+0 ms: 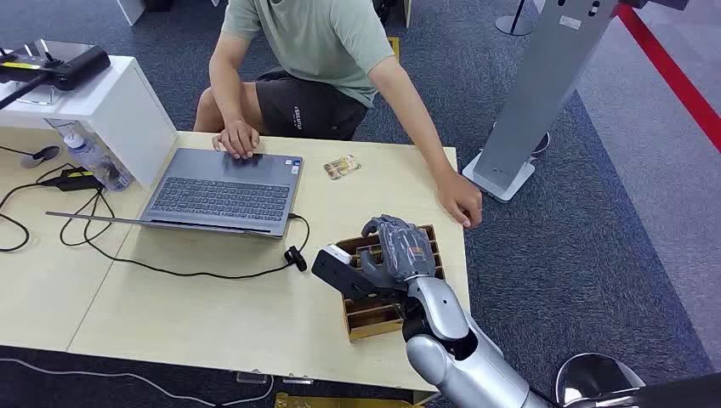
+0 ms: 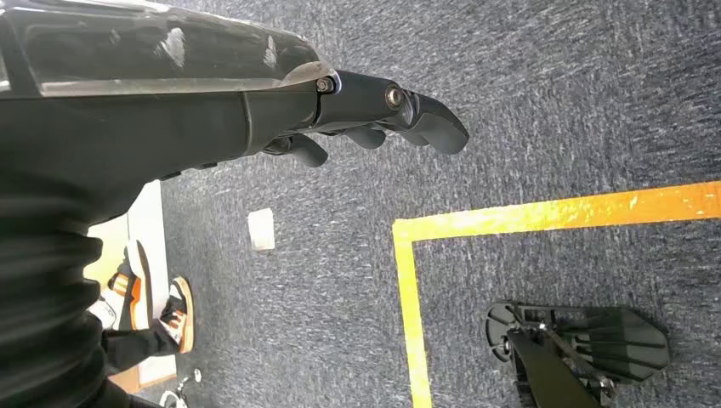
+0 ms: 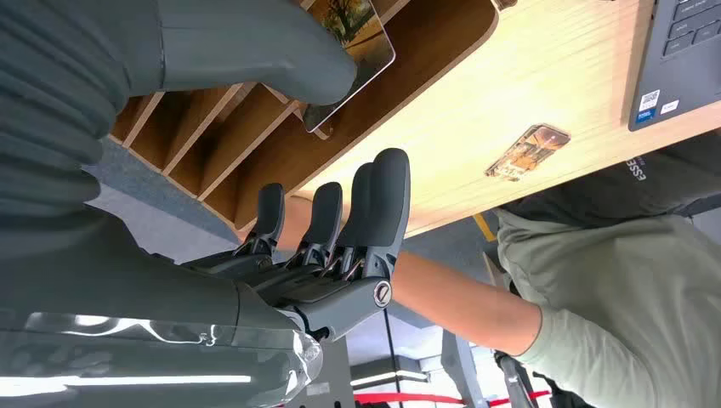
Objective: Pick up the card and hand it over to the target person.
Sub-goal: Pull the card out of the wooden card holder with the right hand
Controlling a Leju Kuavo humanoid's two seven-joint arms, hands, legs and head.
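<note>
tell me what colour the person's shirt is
Pale green; the person's shirt shows best in the head view.

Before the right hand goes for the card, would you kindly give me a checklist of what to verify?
1. Right hand above the wooden holder: ok.
2. Card standing in the holder beside the thumb: ok.
3. Card pinched between thumb and fingers: not ok, the fingers are apart from it.
4. Person within reach: ok, the person's hand rests at the table edge near the holder.
5. Left hand free: ok, it holds nothing.
6. Thumb actually touching the card: cannot tell.
</note>
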